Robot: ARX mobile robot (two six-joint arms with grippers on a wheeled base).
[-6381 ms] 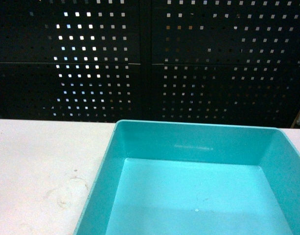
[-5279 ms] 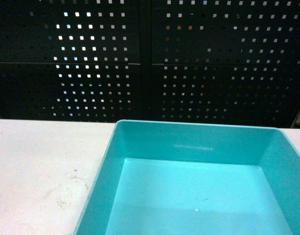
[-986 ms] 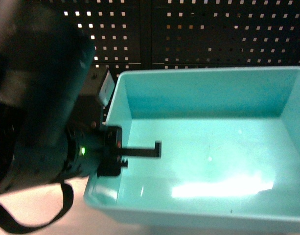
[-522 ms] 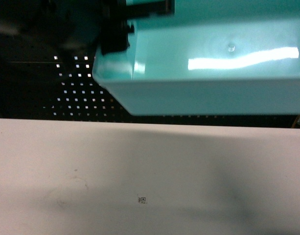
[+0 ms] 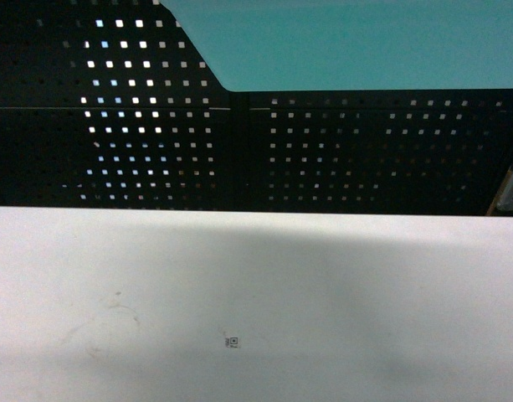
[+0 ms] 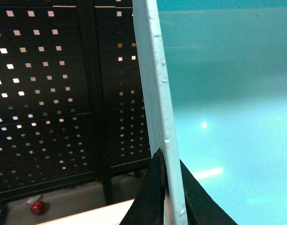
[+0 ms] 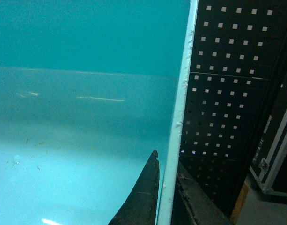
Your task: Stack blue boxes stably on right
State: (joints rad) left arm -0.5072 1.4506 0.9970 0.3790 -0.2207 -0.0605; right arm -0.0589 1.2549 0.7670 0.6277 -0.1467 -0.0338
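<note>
White tabletop (image 5: 256,293) w/ faint scuffs fills the near half of head view, black perforated metal panel (image 5: 156,151) across the far side. Big change: the light turquoise smooth plastic tub (image 5: 356,46) that sat on the table's right half a few secs ago is now lifted clear — only its underside shows at the top edge of head view, centre to right, well above the surface, w/ a soft shadow on the table below. Where it stood there's just a tiny square marker (image 5: 233,341) on the table. Left gripper (image 6: 165,187) is clamped on the tub's left wall, one dark finger outside, one inside, rim running between them; right gripper (image 7: 165,197) pinches the right wall the same way. So I've got a two-arm lift under way, tub looks roughly level, tho I can't judge tilt well from here. Deep blue tub isn't in any view, so I can't tell yet where the stack goes; I reckon the next bit is carrying this one right and lowering it onto or into the other squarely.
</note>
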